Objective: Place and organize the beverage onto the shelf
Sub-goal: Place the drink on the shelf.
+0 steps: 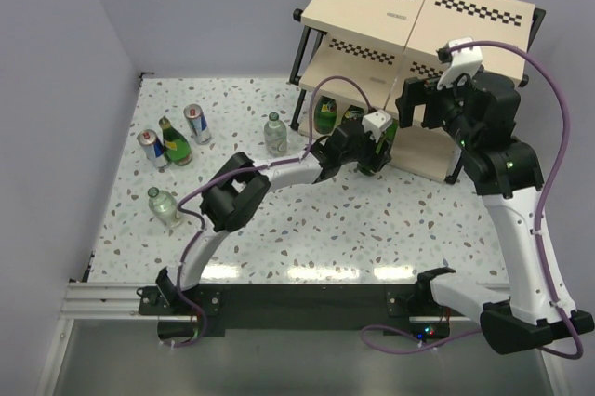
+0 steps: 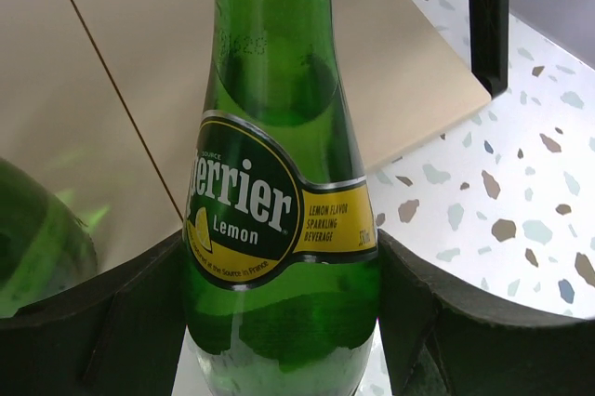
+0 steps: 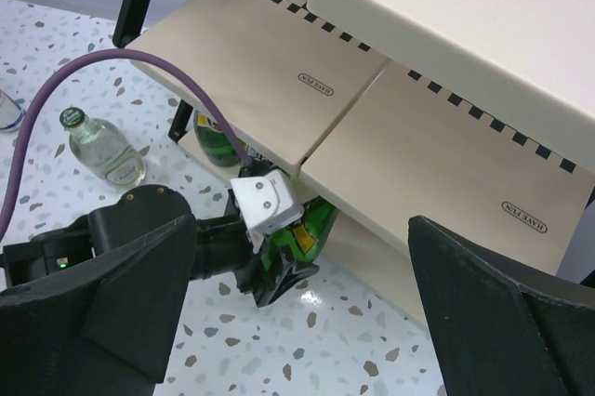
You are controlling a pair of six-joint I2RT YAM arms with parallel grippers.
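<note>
Clamping the left gripper (image 2: 279,340) on a green bottle (image 2: 277,136), black fingers (image 2: 102,322) pressing both sides of its lower body. Holding it upright at the front edge of the shelf (image 1: 372,1), at the bottom board, just beside a second green bottle (image 2: 33,247) standing further in. Hovering the right gripper (image 3: 311,312) over the shelf's middle board, jaws spread wide and gripping nothing. Showing 1 clear bottle (image 1: 274,133) near the shelf's left leg. Showing 2 cans (image 1: 196,123), a third green bottle (image 1: 174,142) and the other clear bottle (image 1: 165,205) well left of the shelf, standing on the speckled table (image 1: 372,219).
</note>
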